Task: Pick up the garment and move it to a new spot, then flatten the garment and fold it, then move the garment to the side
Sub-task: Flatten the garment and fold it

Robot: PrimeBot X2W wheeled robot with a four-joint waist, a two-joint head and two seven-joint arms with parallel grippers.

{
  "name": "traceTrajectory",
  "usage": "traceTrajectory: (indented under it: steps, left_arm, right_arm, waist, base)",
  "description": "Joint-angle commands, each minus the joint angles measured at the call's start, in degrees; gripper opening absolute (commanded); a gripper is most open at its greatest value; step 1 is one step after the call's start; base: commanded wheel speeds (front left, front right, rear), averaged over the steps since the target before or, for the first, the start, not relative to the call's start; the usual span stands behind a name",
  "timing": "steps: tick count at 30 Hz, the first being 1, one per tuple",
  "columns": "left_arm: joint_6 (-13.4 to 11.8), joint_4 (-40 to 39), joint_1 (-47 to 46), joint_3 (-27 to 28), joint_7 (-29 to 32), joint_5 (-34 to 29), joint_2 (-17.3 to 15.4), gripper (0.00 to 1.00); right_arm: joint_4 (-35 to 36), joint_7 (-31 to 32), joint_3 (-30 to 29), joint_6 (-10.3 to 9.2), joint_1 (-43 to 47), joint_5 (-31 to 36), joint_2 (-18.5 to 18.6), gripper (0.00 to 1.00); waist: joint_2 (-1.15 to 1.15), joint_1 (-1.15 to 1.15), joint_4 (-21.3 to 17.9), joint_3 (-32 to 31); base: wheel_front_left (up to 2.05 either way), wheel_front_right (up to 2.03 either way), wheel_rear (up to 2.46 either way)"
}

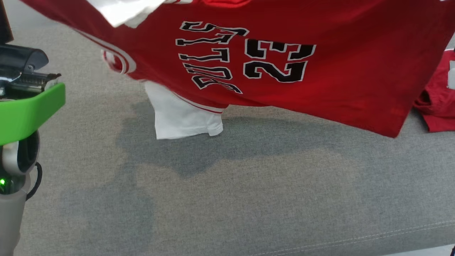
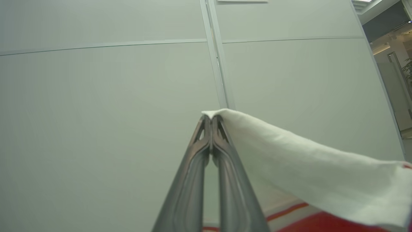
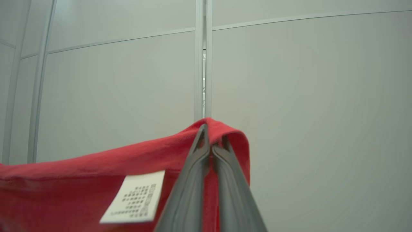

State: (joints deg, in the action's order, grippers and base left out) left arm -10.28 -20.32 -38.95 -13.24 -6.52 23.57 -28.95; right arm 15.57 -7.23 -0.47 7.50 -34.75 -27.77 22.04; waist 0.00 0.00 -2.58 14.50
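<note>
1. at the far left of the head view, the left arm's green cuff [image 1: 30, 110] stands over the grey cushion [image 1: 249, 199].
2. the left gripper [image 2: 210, 120] has its fingers pinched tight on the edge of the white sleeve [image 2: 305, 161].
3. the garment [image 1: 337, 81], a red jersey, hangs spread over the cushion, its print turned sideways.
4. the right gripper [image 3: 212, 140] is clamped on the garment's red edge, with a white label [image 3: 133, 198] beside it.
5. another red cloth [image 1: 439, 103] lies at the far right.
</note>
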Motion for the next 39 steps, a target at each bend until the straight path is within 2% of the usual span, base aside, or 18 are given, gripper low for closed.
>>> traceTrajectory:
  steps: [1, 6, 13, 22, 29, 35, 39]
  left_arm:
    - [0.4, 0.5, -1.5, -0.1, 0.1, 0.1, 0.2, 0.0]
    - [1.2, 2.7, -4.3, -0.8, -0.7, 0.9, 1.4, 0.0]
    - [3.8, 8.5, -10.7, -1.8, -2.3, 2.1, 2.8, 0.0]
    - [9.8, 27.1, -27.2, -4.4, -6.6, 1.0, 6.3, 0.0]
    - [12.4, 44.3, -38.1, -3.3, -8.2, 1.0, 8.7, 0.0]
    - [13.7, 55.2, -44.5, -0.5, -8.7, 1.2, 9.7, 0.0]
    - [14.9, 59.6, -44.5, 0.5, -8.6, 0.8, 11.3, 0.0]
  right_arm:
    - [-0.3, 0.4, 0.0, -0.01, -0.9, -0.3, 0.0, 0.0]
    - [-2.4, 0.8, 0.9, -0.01, -2.6, -0.6, 0.5, 0.0]
    - [-7.3, -0.4, 3.2, -0.01, -8.5, -1.6, 0.7, 0.0]
    - [-25.5, -6.1, 10.0, -0.01, -27.8, -2.3, 0.2, 0.0]
    - [-41.5, -8.0, 10.7, -0.01, -41.8, -2.2, -5.9, 0.0]
    - [-46.4, -8.0, 3.0, -0.01, -47.7, -1.1, -13.5, 0.0]
    - [-50.3, -8.0, 3.3, -0.01, -47.7, 0.3, -15.4, 0.0]
  waist:
    - [0.0, 0.0, 0.1, 0.0]
    - [0.0, 0.0, 0.6, 0.9]
    - [0.0, 0.0, 1.0, 3.3]
    - [0.0, 0.0, 1.7, 6.8]
    - [0.0, 0.0, 1.5, 8.8]
    - [0.0, 0.0, 1.1, 10.6]
    - [0.0, 0.0, 1.3, 11.5]
  base:
    - [0.0, 0.0, 0.0]
    - [0.0, 0.0, 0.0]
    - [0.0, 0.0, 0.0]
    - [0.0, 0.0, 0.0]
    - [0.0, 0.0, 0.0]
    - [0.0, 0.0, 0.0]
    - [0.0, 0.0, 0.0]
